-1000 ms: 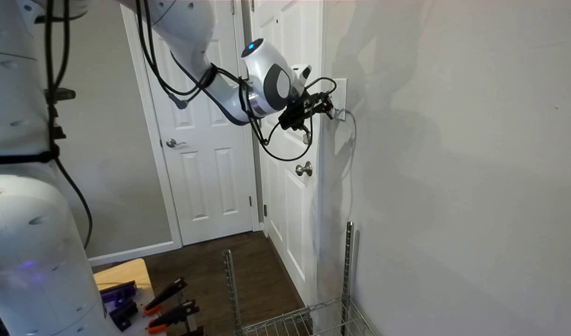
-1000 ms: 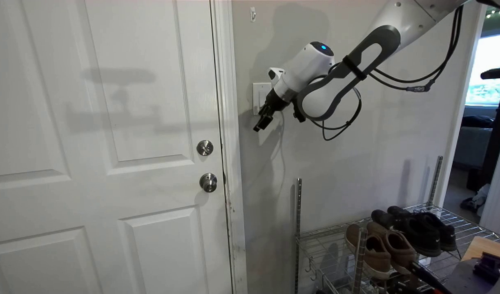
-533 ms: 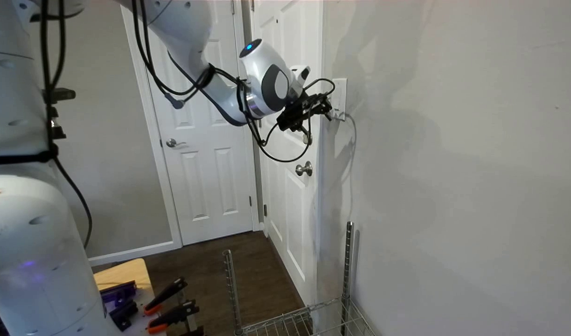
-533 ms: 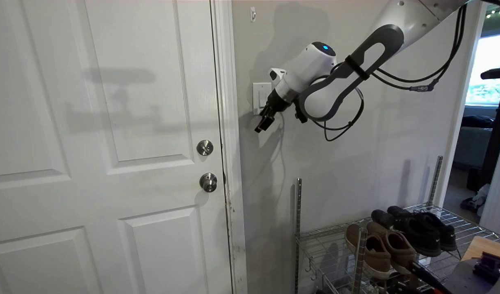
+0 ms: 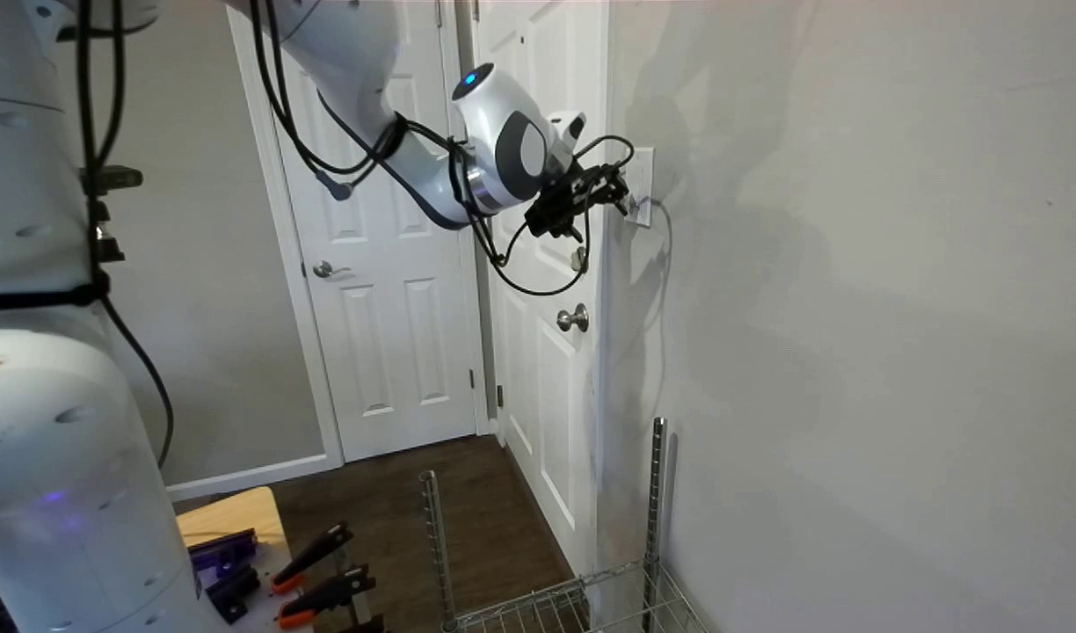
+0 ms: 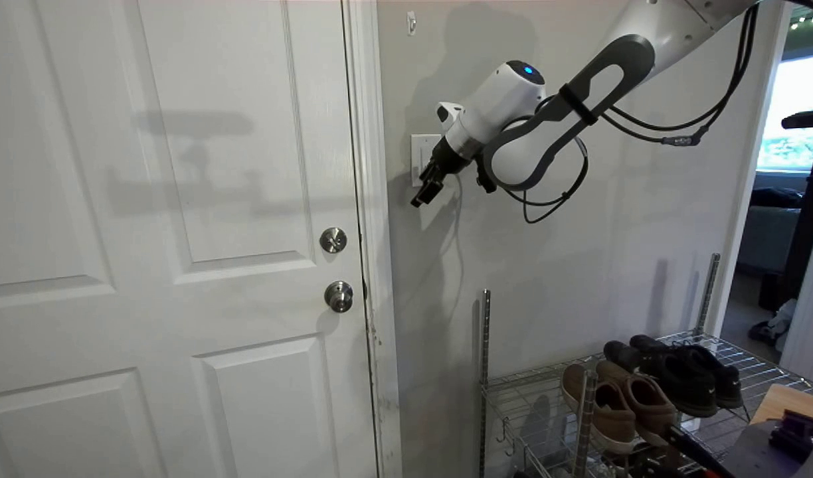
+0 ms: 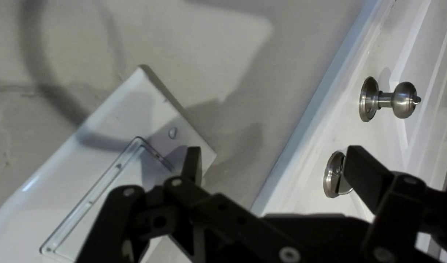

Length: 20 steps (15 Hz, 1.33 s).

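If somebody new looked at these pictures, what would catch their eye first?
Probably the white robot arm slanting in from the upper right of an exterior view, its black gripper open near the light switch on the wall. Next, perhaps the brown shoes and black shoes on the wire rack at that view's lower right. In the wrist view, the shiny round doorknob stands out at the right, on the white door.

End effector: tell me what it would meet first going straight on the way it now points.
The end effector would most likely meet the wall first, between the switch plate and door trim. One fingertip might brush the plate before that; depth is unclear in the wrist view.
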Motion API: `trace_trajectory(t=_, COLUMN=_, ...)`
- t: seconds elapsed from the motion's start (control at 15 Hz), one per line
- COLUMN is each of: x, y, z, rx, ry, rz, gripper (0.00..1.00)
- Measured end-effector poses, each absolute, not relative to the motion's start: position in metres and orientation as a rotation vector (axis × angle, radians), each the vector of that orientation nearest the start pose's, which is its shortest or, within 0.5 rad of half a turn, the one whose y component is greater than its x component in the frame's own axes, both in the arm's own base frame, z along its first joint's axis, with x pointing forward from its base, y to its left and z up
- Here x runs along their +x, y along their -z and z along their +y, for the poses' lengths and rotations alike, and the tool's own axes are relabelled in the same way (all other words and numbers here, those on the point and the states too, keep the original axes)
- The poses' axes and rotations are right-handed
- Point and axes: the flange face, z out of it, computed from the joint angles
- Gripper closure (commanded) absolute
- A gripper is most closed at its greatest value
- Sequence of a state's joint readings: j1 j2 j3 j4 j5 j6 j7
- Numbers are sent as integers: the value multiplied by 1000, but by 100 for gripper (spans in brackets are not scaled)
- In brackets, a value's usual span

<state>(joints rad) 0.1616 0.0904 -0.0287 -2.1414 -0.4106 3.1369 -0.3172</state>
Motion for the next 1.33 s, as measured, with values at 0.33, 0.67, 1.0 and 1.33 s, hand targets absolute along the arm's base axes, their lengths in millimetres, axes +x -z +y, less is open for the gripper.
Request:
trace_trajectory(t=0.33, x=589, y=-466, z=114, rx=-2805, ry=1432, rz=-1287, gripper=0)
trace_trajectory(t=0.67, x=589, y=-467, z=112, rx=-2805, ry=1438, rz=-1283, gripper=0)
trace_trajectory(t=1.0, x=588, y=-467, z=115, rx=-2801, ry=1438, rz=-1291, gripper=0)
trace_trajectory(t=1.33, x=584, y=-475, z=122, rx=-2769, ry=1473, rz=-1364, gripper=0)
